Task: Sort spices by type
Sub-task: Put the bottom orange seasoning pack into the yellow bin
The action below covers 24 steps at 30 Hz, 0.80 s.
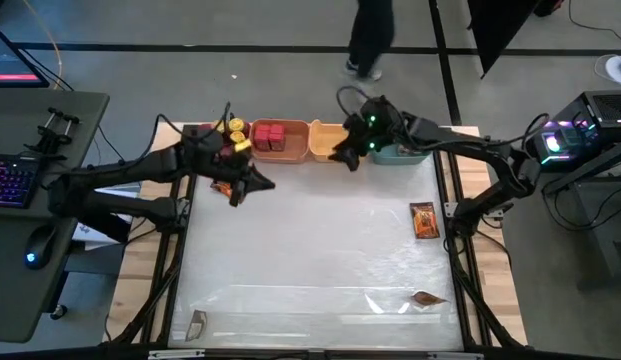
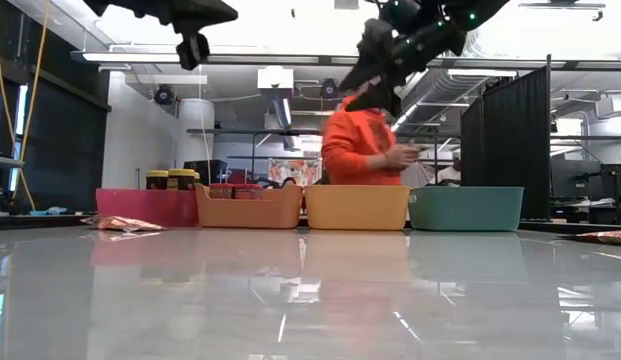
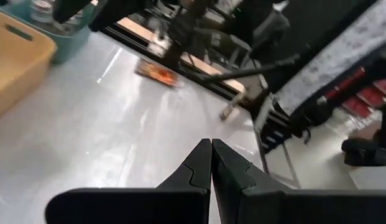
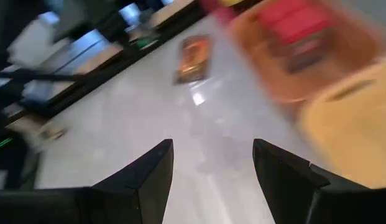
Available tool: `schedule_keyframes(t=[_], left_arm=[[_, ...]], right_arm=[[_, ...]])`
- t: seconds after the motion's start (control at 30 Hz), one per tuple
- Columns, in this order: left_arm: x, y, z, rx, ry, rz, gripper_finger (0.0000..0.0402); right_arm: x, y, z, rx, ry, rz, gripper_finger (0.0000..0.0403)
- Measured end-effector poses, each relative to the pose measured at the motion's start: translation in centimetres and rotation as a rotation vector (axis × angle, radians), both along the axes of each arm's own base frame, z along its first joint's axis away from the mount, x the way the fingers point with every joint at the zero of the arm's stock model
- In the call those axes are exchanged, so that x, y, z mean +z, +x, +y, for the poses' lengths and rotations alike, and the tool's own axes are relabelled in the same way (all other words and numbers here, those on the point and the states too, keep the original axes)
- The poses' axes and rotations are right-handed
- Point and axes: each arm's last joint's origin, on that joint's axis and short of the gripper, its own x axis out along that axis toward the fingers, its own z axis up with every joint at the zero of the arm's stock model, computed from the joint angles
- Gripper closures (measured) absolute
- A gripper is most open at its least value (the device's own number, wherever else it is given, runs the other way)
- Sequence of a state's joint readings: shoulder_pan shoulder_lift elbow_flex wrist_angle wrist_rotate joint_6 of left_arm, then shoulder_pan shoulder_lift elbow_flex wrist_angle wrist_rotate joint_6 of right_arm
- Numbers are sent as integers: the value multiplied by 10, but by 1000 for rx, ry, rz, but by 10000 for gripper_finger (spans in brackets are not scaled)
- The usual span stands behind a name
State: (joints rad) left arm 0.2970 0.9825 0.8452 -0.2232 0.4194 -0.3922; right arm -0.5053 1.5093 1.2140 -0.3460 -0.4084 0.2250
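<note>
Four bins line the table's far edge. The pink bin [image 2: 145, 207] holds yellow-lidded jars [image 1: 235, 130], and the orange bin [image 1: 275, 140] holds red boxes [image 4: 298, 28]. The yellow bin [image 1: 325, 140] and the teal bin [image 1: 400, 152] stand to their right. Flat foil packets lie on the table at the right [image 1: 423, 220], near the front right [image 1: 428, 298] and under my left arm [image 1: 222, 188]. My left gripper [image 3: 211, 168] is shut on nothing, raised above the table before the orange bin. My right gripper [image 4: 211, 162] hangs open and empty in front of the yellow bin.
A small object [image 1: 197, 322] lies at the table's near left corner. A person in an orange top [image 2: 362, 140] stands behind the bins. A desk with a keyboard [image 1: 10, 180] is left of the table. The table's glossy middle [image 1: 310, 250] is bare.
</note>
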Motion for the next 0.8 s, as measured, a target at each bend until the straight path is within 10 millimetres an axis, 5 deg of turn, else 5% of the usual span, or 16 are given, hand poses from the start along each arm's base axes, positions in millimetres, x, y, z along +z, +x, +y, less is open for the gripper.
schedule_keyframes(t=[0.2,0.4,0.57,0.8], left_arm=[[-4,4,-21,35,58,47,402],[-7,4,-28,-3,129,74,401],[-14,1,-32,-93,185,139,401],[-20,-3,-43,-164,189,207,401]], right_arm=[[-7,13,50,158,180,79,187],[-21,13,130,212,338,367,187],[-25,-5,200,207,426,643,187],[8,-50,268,112,336,938,187]])
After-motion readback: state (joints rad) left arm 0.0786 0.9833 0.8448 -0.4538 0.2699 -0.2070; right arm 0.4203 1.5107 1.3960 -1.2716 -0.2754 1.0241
